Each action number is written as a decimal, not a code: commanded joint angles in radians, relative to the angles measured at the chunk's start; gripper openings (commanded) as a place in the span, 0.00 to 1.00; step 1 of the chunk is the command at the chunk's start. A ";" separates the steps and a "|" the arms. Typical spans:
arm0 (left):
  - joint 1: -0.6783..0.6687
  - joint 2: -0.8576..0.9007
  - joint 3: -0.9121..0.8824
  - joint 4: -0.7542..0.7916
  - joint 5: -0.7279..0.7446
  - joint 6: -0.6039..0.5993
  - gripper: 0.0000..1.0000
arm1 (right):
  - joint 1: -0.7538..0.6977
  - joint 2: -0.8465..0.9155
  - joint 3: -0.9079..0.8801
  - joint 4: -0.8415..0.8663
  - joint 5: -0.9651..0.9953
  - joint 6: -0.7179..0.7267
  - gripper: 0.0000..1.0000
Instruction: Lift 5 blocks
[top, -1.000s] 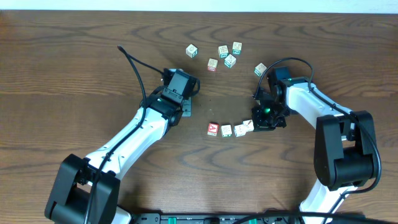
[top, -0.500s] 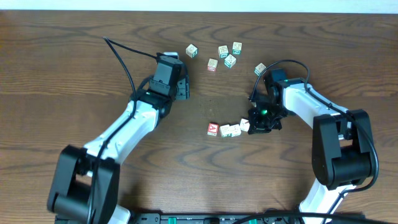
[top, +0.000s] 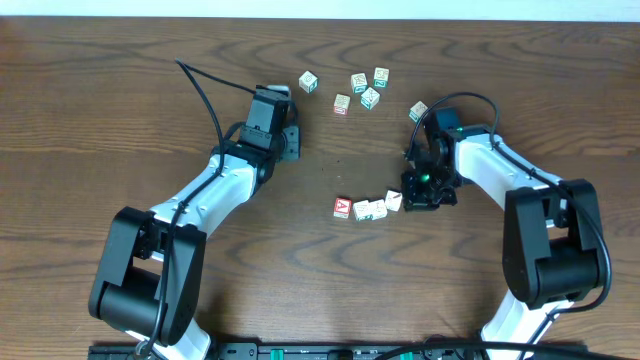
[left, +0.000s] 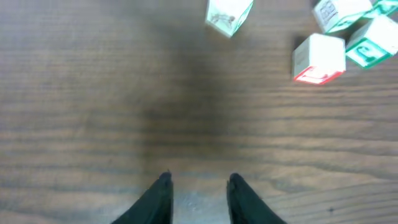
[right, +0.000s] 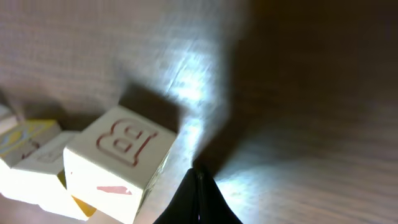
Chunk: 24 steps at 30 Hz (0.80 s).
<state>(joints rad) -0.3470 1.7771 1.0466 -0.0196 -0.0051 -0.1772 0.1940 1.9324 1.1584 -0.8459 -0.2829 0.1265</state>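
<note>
Ten blocks (top: 308, 82) on the table (top: 120, 80) — six loose in a far cluster (top: 370, 97), four in a short row (top: 362, 210) between the arms, with the red "A" block (top: 342, 207) at the end toward the left arm. Right gripper (right: 199, 183) pinched fully closed, nothing in it, tip low just beside the "B" block (right: 118, 158) at the row's other end. Left gripper (left: 199, 186) partly spread, empty — hovering over bare wood near the cluster, well apart from the row.
</note>
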 joint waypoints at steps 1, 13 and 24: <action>0.003 0.016 -0.007 0.043 0.032 0.042 0.54 | -0.001 0.050 -0.023 0.037 0.192 0.013 0.01; 0.028 0.183 0.139 0.111 0.053 0.132 0.82 | 0.000 0.050 -0.023 0.119 0.093 -0.061 0.01; 0.092 0.339 0.276 0.127 0.055 0.132 0.83 | 0.005 0.050 -0.023 0.174 -0.041 -0.143 0.01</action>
<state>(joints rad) -0.2745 2.0834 1.2739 0.1059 0.0471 -0.0586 0.1940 1.9335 1.1622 -0.6724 -0.3000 0.0322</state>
